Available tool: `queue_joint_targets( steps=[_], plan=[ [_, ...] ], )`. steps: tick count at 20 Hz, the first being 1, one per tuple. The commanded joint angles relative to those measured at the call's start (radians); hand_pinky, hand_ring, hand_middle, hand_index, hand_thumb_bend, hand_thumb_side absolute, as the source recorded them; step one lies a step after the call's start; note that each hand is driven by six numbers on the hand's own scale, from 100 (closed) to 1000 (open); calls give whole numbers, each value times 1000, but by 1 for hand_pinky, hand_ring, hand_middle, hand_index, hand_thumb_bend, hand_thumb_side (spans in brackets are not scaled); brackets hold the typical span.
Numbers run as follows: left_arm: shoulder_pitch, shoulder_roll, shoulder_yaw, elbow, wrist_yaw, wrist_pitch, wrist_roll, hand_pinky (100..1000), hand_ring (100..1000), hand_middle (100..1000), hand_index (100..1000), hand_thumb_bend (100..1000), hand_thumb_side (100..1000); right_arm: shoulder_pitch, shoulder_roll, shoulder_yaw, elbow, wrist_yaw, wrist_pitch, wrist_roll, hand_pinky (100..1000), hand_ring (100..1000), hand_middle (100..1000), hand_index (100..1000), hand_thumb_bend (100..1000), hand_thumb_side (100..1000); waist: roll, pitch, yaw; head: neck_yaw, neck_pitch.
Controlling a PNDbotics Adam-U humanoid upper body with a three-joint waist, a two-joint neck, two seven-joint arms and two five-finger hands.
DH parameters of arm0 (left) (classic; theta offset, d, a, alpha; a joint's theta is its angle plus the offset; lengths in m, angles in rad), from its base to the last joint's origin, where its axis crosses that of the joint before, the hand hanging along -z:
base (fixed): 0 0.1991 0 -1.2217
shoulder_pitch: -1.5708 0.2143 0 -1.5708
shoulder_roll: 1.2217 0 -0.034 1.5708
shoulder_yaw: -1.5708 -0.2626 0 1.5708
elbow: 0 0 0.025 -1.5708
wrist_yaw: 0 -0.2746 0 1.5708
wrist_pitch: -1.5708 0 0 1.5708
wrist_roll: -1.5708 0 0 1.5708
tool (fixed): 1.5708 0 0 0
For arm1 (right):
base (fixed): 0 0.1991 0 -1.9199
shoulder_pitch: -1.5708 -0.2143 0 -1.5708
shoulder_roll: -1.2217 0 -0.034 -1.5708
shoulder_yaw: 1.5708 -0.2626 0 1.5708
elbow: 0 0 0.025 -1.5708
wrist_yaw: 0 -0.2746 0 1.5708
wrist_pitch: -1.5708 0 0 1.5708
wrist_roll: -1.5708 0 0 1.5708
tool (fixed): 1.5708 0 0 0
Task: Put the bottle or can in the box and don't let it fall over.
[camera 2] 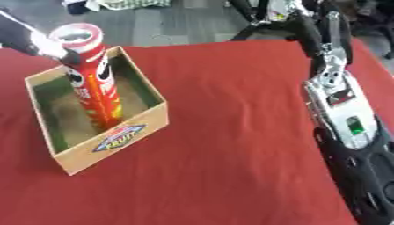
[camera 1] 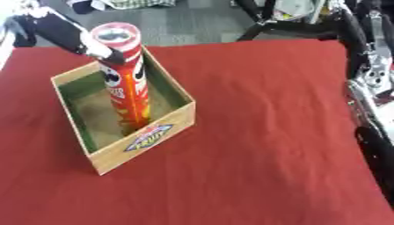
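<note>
A red cloth covers the surface (camera 1: 261, 132), with grey floor and dark equipment legs visible beyond its far edge. On the left side of the surface sits an open cardboard box (camera 1: 146, 143), its inner walls green and a "FRUIT" label on its near front wall. A tall red chip can (camera 1: 127, 83) stands upright inside the box, its base on the box floor close to the near front wall and its top rising well above the rim. The left robot hand (camera 1: 98, 48) reaches in from the far left and is grasping the can just below its lid, fingers wrapped around the upper part. The right arm (camera 2: 346, 123), black and silver, lies along the right edge of the surface, well apart from the box; the right robot hand is released.
</note>
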Motion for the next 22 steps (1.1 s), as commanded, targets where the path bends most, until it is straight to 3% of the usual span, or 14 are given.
queue_joint_targets(
  steps=[1, 5, 8, 13, 18, 22],
  plan=[
    [3, 49, 71, -61, 71, 30, 72, 822, 699, 653, 673, 969, 297, -11, -22, -10, -13, 2, -2, -4, 551, 721, 743, 717, 138, 585, -1, -28, 5, -3, 9],
    [86, 116, 153, -155, 223, 98, 230, 829, 706, 684, 662, 948, 326, -6, -30, -14, -14, 4, -2, -8, 552, 721, 742, 717, 138, 584, 1, -33, 20, -12, 23],
    [167, 175, 197, -232, 332, 133, 309, 906, 734, 725, 680, 930, 360, 0, -34, -18, -14, 6, -3, -11, 552, 721, 743, 717, 141, 580, 2, -37, 31, -17, 30],
    [293, 228, 270, -340, 406, 201, 428, 897, 739, 746, 717, 943, 356, 3, -32, -26, -19, 13, -5, -15, 553, 724, 745, 719, 150, 574, 0, -42, 45, -9, 35],
    [431, 244, 333, -417, 498, 174, 532, 843, 719, 733, 705, 942, 364, 5, -27, -37, -23, 19, -6, -18, 555, 730, 753, 727, 159, 573, -3, -42, 50, -9, 41],
    [464, 249, 345, -418, 542, 149, 562, 840, 720, 733, 705, 942, 364, 6, -26, -39, -25, 21, -6, -19, 555, 731, 753, 727, 185, 572, -4, -41, 50, -10, 42]
  ],
)
